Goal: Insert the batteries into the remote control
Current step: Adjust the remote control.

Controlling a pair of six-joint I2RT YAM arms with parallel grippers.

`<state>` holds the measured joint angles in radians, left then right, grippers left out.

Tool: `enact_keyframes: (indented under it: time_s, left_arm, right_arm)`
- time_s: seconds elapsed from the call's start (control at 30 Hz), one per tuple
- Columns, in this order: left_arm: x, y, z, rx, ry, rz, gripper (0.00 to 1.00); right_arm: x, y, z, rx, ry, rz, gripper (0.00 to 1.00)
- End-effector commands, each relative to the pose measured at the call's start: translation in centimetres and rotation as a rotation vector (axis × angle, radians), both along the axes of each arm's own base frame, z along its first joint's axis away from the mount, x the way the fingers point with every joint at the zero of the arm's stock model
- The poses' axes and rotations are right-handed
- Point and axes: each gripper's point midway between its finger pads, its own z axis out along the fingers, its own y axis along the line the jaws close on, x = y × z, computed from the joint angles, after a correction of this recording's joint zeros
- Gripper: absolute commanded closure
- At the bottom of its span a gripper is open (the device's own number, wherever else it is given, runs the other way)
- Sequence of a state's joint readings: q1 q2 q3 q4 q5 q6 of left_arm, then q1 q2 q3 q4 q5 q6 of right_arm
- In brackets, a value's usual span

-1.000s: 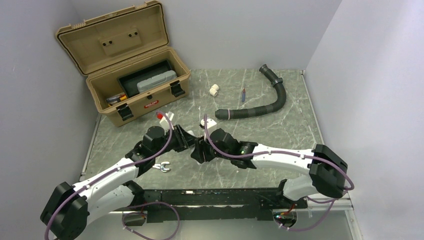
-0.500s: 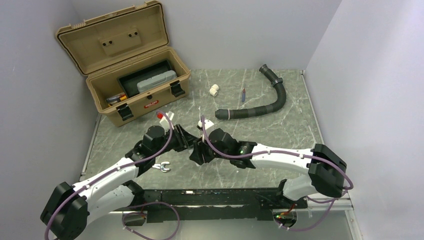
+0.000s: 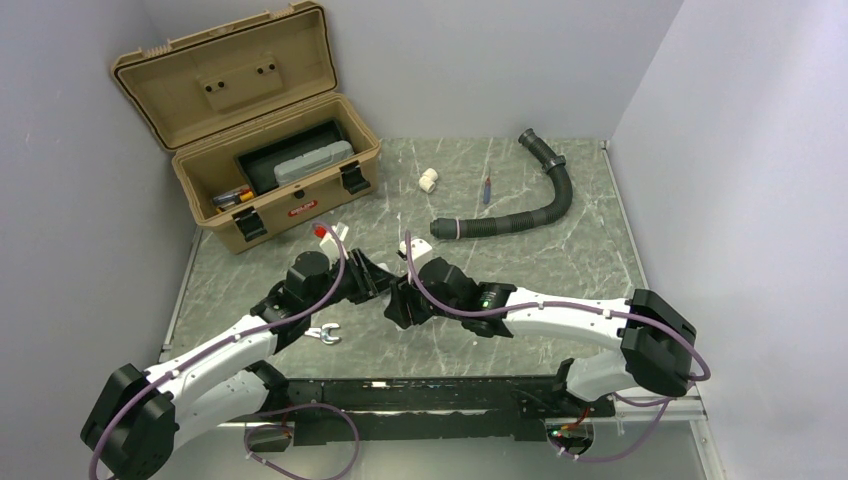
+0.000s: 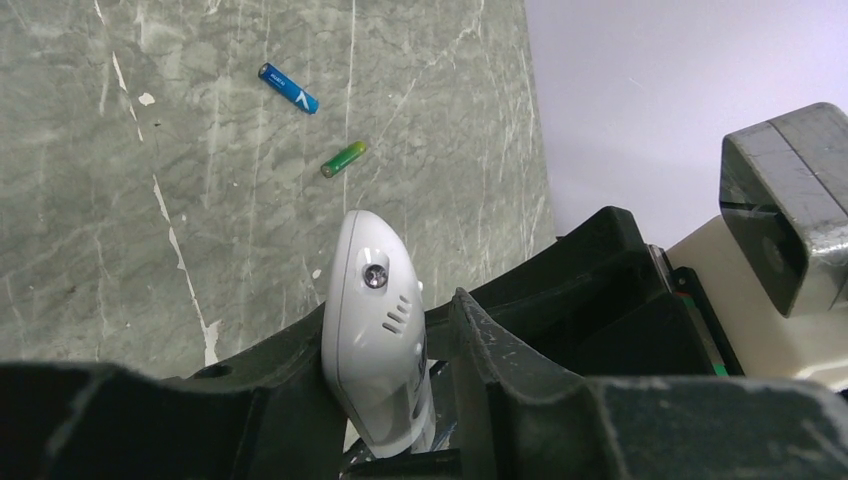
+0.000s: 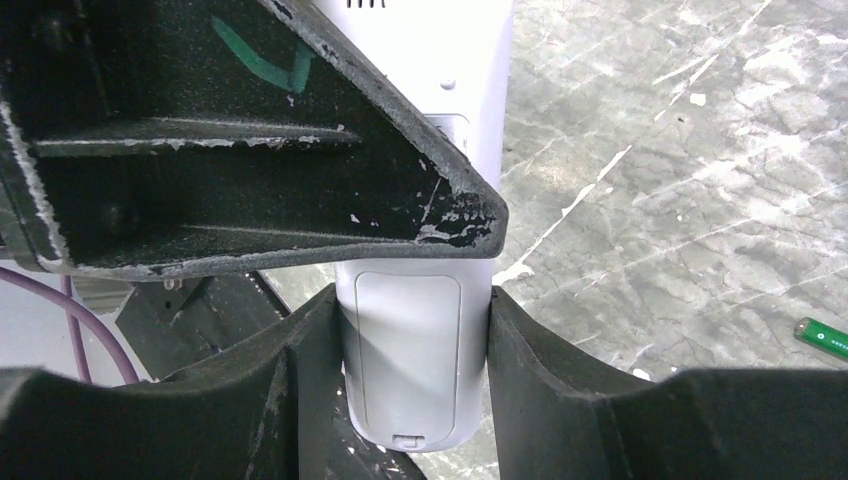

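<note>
— Grip: who has the remote (image 4: pixel 372 300)?
— Right claw (image 5: pixel 412 330) clamps it, cover (image 5: pixel 410 350) facing its camera, I think so the cover can come off. Left claw (image 4: pixel 385 330) brackets it too; pressing or loose, I cannot tell.
— Batteries (image 4: pixel 288 88)?
— Blue and green, both loose on table (image 4: pixel 120 250), toward one edge.

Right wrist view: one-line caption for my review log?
Right claw clamps the white plastic remote control, its rear battery cover closed; a green cylindrical battery lies on the marbled table.
</note>
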<state>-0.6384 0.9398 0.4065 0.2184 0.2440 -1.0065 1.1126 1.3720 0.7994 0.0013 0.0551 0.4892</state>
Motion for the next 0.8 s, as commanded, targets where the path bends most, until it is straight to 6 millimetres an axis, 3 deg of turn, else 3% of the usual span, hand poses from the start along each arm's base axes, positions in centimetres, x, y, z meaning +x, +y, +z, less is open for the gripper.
enact_keyframes:
  time_s: [0.0, 0.3, 0.4, 0.6, 0.7, 0.77]
  left_arm:
    - [0.4, -0.6, 2.6, -0.033, -0.071, -0.019, 0.59]
    - [0.3, -0.6, 2.4, -0.031, -0.067, -0.024, 0.65]
    - [0.3, -0.6, 2.1, -0.028, -0.058, -0.018, 0.72]
    - [0.2, -0.6, 1.7, -0.014, -0.043, -0.025, 1.0]
    - [0.1, -0.8, 1.5, -0.019, -0.038, -0.04, 1.0]
    - [0.0, -0.9, 1.5, -0.029, -0.04, -0.047, 1.0]
  right_arm:
    - [0.6, 0.4, 2.7, 0.059, -0.052, -0.009, 0.99]
    - [0.3, 0.9, 3.1, 0.079, -0.047, 0.012, 0.99]
    - [0.2, 0.9, 3.2, 0.08, -0.048, 0.015, 0.99]
    - [0.2, 0.7, 3.5, 0.081, -0.057, 0.02, 0.97]
    - [0.2, 0.6, 3.8, 0.085, -0.066, 0.025, 0.95]
    - [0.1, 0.7, 4.2, 0.092, -0.075, 0.034, 0.88]
